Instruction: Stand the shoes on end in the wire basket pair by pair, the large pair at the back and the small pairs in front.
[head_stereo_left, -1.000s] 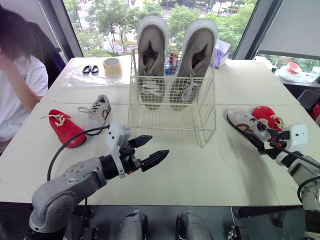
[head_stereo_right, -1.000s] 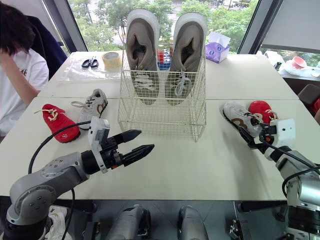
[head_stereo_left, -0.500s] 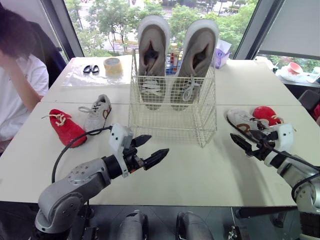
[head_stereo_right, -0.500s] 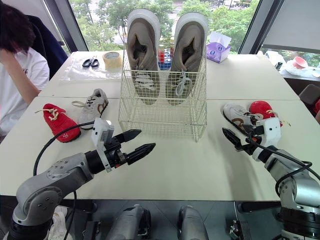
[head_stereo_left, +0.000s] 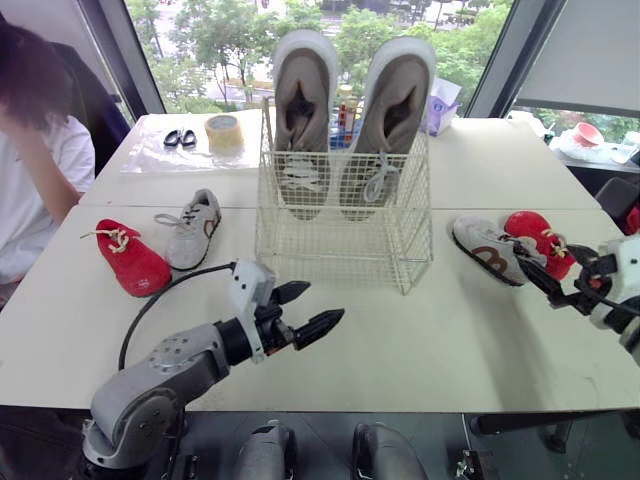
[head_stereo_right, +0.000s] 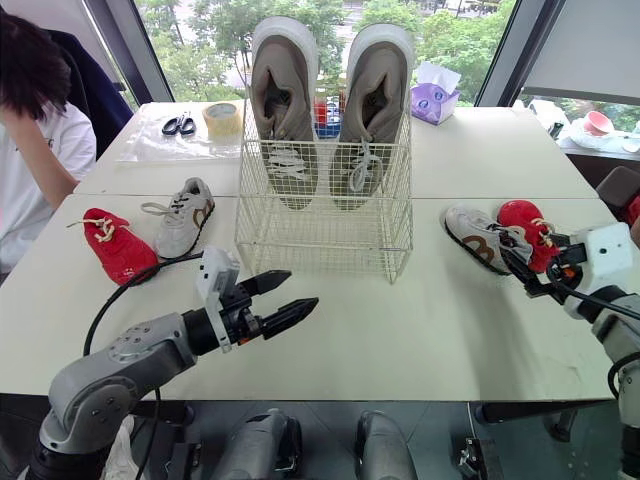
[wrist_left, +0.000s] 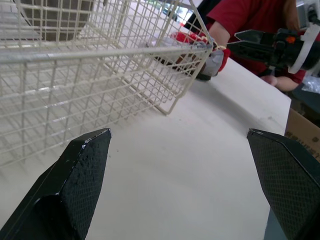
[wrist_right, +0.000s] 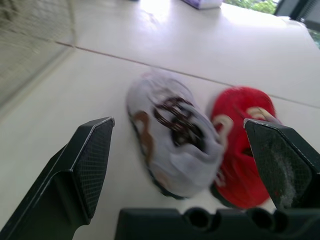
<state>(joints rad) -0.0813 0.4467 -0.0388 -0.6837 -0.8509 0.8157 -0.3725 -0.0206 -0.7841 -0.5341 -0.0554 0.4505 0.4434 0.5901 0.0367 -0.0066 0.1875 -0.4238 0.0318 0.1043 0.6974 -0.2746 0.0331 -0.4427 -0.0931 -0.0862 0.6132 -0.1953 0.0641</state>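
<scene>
The wire basket (head_stereo_left: 340, 235) stands mid-table with the large beige pair (head_stereo_left: 305, 110) on end against its back wall. On the left lie a small grey shoe (head_stereo_left: 195, 230) and a small red shoe (head_stereo_left: 132, 262). Their mates, grey (head_stereo_left: 488, 250) and red (head_stereo_left: 540, 240), lie side by side on the right. My right gripper (head_stereo_left: 540, 282) is open just in front of those two, which sit between its fingers (wrist_right: 85, 170) as grey shoe (wrist_right: 170, 135) and red shoe (wrist_right: 240, 145). My left gripper (head_stereo_left: 325, 302) hangs open and empty in front of the basket (wrist_left: 100, 65).
A person (head_stereo_left: 30, 170) sits at the table's left edge. Scissors (head_stereo_left: 181, 138) and a tape roll (head_stereo_left: 225, 132) lie at the back left. A tissue box (head_stereo_left: 442, 105) stands behind the basket. A pink bowl (head_stereo_left: 588, 135) is on the far right table.
My right gripper swung left in front of the grey shoe, then drew back to the right. My left gripper crept slightly right. The shoes have not moved.
</scene>
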